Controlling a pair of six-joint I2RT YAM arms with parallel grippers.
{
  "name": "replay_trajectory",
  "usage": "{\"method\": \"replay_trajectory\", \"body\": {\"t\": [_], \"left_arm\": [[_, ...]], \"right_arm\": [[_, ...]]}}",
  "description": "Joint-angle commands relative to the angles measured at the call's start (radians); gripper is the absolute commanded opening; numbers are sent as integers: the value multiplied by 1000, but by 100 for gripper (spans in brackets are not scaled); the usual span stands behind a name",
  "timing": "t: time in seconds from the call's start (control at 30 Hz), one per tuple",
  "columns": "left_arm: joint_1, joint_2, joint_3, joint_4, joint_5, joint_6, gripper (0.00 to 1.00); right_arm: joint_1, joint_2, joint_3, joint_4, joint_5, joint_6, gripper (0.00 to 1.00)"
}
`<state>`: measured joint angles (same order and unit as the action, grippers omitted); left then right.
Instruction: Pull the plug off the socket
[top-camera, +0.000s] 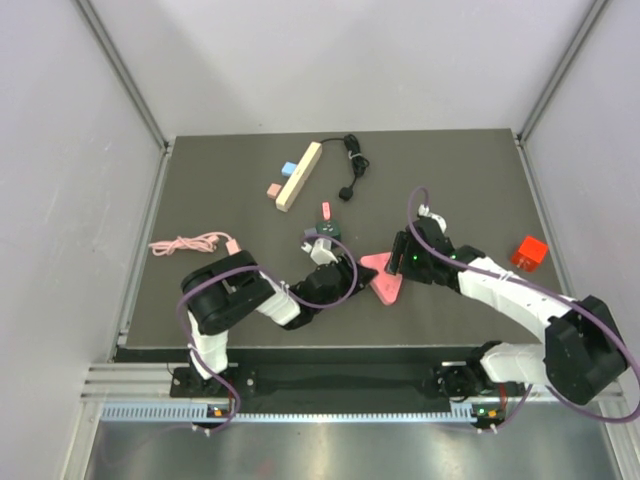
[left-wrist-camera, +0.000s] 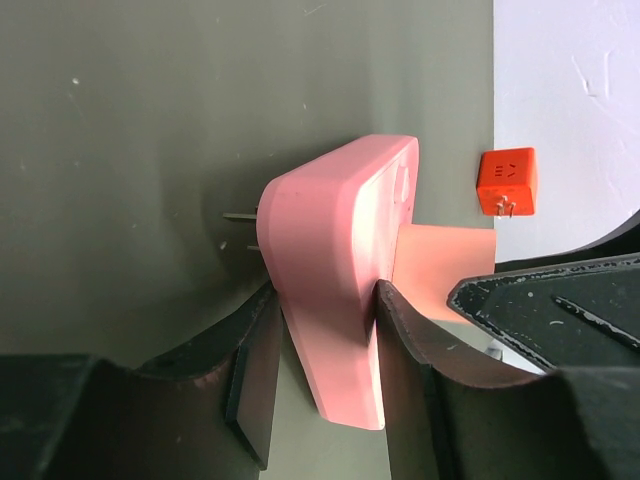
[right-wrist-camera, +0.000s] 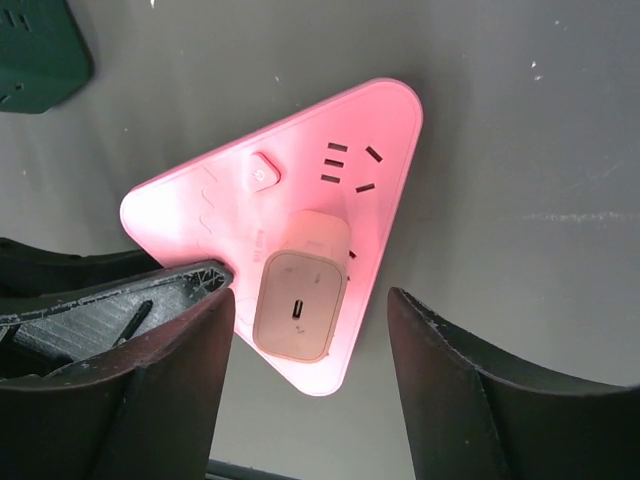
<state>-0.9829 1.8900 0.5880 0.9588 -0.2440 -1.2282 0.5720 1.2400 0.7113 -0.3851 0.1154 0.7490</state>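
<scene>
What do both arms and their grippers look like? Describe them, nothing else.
Left arm and right arm: black joint housings, white links, a purple cable looping along each. Left gripper and right gripper: two broad matte-black fingers, lightly scuffed.

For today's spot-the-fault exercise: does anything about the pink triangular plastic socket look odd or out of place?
Slightly: the pink triangular plastic socket, clamped in the left gripper, shows two bare metal prongs on its back, plugged into nothing. No damage is visible.
</scene>
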Motion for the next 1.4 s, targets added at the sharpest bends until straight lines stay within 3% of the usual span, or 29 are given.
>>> {"method": "replay_trajectory", "body": {"t": [0.0, 0.67, 0.8, 1.13, 1.23, 1.37], "left_arm": [[-8, 46, 15, -123, -17, 39, 0], [-30, 18, 24, -256, -113, -28, 0], [-31, 17, 18, -250, -115, -27, 0], [-33, 11, 32, -301, -132, -45, 0], [-34, 11, 30, -304, -132, -48, 0], [-34, 11, 35, -310, -132, -50, 0]], "right_arm": [[5, 16, 27, 31, 29, 23, 63], [25, 133, 117, 5, 101, 12, 57], [25, 141, 128, -5, 113, 1, 49], [25, 151, 109, 5, 95, 7, 43], [25, 151, 103, 9, 76, 16, 36], [26, 134, 79, 34, 72, 29, 34]]}}
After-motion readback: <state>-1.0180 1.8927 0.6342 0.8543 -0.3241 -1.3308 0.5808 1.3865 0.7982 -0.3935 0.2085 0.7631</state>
